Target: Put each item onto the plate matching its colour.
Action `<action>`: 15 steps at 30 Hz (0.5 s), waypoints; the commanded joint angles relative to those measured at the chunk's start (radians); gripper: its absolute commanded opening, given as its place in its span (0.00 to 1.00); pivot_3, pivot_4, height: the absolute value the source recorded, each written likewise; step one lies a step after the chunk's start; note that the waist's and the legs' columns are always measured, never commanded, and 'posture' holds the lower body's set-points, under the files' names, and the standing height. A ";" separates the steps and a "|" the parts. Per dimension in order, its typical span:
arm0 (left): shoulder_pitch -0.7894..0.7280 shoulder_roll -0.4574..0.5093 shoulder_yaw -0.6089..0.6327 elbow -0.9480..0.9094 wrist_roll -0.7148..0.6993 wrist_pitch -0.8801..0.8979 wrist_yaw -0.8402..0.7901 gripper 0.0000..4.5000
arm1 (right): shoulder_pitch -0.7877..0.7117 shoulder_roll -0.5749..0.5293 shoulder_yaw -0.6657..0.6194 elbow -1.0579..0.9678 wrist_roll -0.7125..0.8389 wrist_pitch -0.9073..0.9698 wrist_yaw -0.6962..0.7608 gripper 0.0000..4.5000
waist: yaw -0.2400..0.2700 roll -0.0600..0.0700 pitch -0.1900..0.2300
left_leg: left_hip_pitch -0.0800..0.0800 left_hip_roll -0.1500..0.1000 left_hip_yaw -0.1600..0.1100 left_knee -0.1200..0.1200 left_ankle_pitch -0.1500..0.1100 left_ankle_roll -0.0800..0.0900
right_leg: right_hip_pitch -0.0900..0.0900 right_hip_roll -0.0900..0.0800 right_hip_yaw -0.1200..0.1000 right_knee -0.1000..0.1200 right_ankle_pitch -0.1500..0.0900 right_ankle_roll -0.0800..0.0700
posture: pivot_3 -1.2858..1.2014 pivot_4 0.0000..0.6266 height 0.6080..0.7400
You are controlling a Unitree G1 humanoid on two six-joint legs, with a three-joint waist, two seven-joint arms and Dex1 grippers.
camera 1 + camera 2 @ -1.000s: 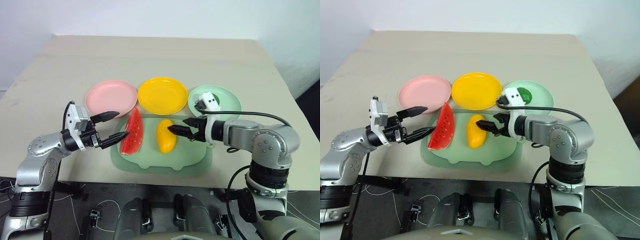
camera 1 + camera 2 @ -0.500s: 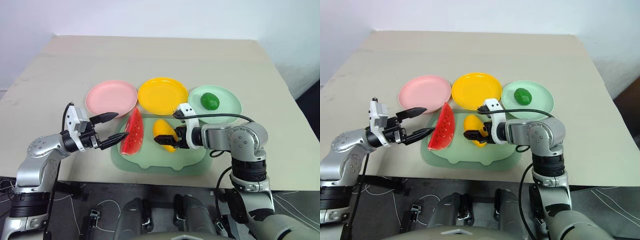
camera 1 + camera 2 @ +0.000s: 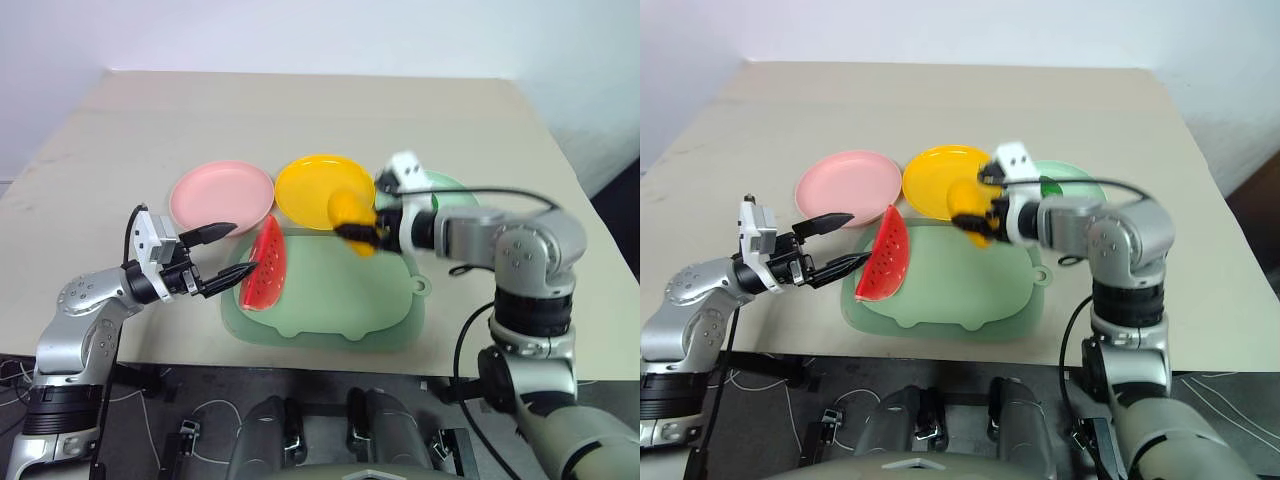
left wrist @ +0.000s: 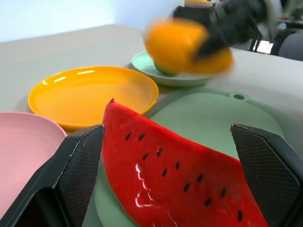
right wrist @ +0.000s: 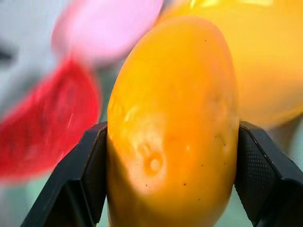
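Right gripper is clamping the mango, carrying it toward the yellow plate at twelve o'clock. Left gripper is waiting, fingers apart, flanking the watermelon wedge.

From my station the light is bright and even, falling from above with only faint, soft shadows on the beige tabletop. The glossy bright yellow round plastic plate carries small white streaks of glare along its rim in the left wrist view, and the shiny red toy watermelon wedge with black seeds shows a wet-looking highlight there. The yellow oval toy mango is smeared by motion blur in both head views and in the left wrist view. In the right wrist view I see the mango sharp, but the pale pink round plate and the watermelon behind it are blurred into soft patches.
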 commanded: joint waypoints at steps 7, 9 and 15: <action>-0.009 0.016 0.032 -0.039 -0.015 -0.002 0.019 1.00 | -0.189 0.050 0.156 0.606 -0.265 -0.492 0.107 0.71 | -0.021 0.000 0.000 | 0.000 0.000 0.002 0.000 0.001 0.000 | 0.000 0.001 0.000 0.001 0.000 0.001 | 0.52 0.24 0.67; -0.005 0.020 0.037 -0.040 -0.016 -0.002 0.017 1.00 | -0.222 0.071 0.168 0.720 -0.308 -0.582 0.126 0.71 | -0.023 0.000 0.000 | 0.000 0.000 0.002 0.000 0.001 0.000 | 0.000 0.001 0.000 0.001 0.000 0.001 | 0.52 0.24 0.67; 0.009 0.028 0.050 -0.049 -0.022 -0.002 0.019 1.00 | -0.352 0.151 0.152 1.010 -0.378 -0.756 0.165 0.71 | -0.032 0.000 0.000 | 0.000 0.000 0.003 -0.001 0.001 -0.001 | -0.001 0.001 0.001 0.003 0.000 0.001 | 0.52 0.24 0.67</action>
